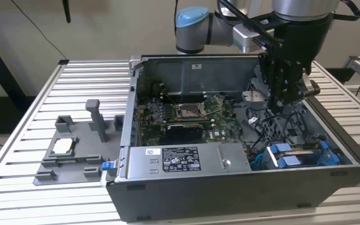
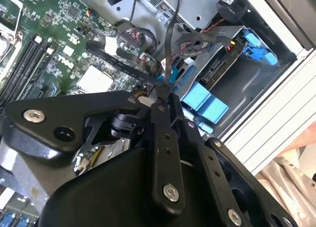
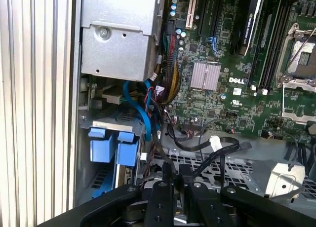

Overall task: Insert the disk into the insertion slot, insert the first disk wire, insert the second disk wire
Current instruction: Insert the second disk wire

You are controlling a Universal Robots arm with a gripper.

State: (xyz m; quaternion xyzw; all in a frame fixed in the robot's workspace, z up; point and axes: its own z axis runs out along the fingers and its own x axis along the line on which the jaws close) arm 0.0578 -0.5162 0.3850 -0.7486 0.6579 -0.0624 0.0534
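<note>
The jaws are closed tight on a black wire [image 2: 171,44], gripping it near its end. They hang low inside the open computer case [image 1: 243,194], at about 2 o'clock of its floor in the exterior view.

Working down by size, all in that same view: the slatted desk [image 1: 36,108] carries everything. A grey fixture [image 1: 73,150] lies apart from the case at its 9 o'clock. Inside the case, the green motherboard [image 1: 186,117] takes the middle. The grey power supply box [image 1: 180,159] sits along the near wall at 6 o'clock.

The disk [image 1: 299,157], in its bright blue carrier, is seated in the bay in the case's 5 o'clock corner. It sits just beside the power supply box, with its blue tabs facing up. From the jaws, the disk lies at roughly 6 o'clock, near but not touching. Its long axis looks to run from 9 to 3 o'clock, along the near wall.

You have one arm [image 1: 305,28], coming down from 12 o'clock. Room is tight, in my judgement. Case walls close two sides of the disk and the power supply box closes a third. Loose cables [image 1: 273,124] cross the gap between the jaws and the disk. I cannot tell which of the two disk wires you hold.
</note>
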